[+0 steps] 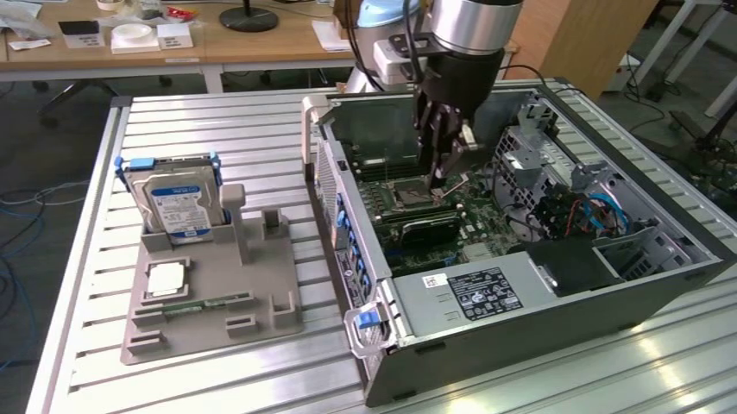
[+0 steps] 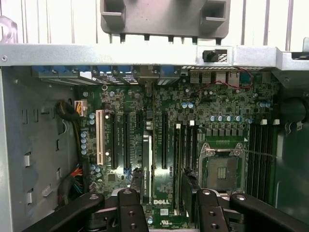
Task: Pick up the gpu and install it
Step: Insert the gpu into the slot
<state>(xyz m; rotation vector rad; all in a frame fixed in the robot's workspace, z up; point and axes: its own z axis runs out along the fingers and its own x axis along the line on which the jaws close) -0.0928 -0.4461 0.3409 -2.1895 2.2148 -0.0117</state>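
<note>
Pincer over the seated gpu

Your pincer hangs released inside the case; the gpu stands edge-up in its motherboard slot directly below, long axis along the slots.

- Exterior view: high, off the arm, looking down at an angle across the slatted metal table. Open computer case on the exterior view's right, grey parts holder on its left, desks behind. Mid distance, whole workspace in frame.
- Wrist view: on the arm, close, facing straight into the case onto the motherboard; gripper links at the frame edge.
- Shared: motherboard, empty CPU socket, case wall, part of the holder.
</note>
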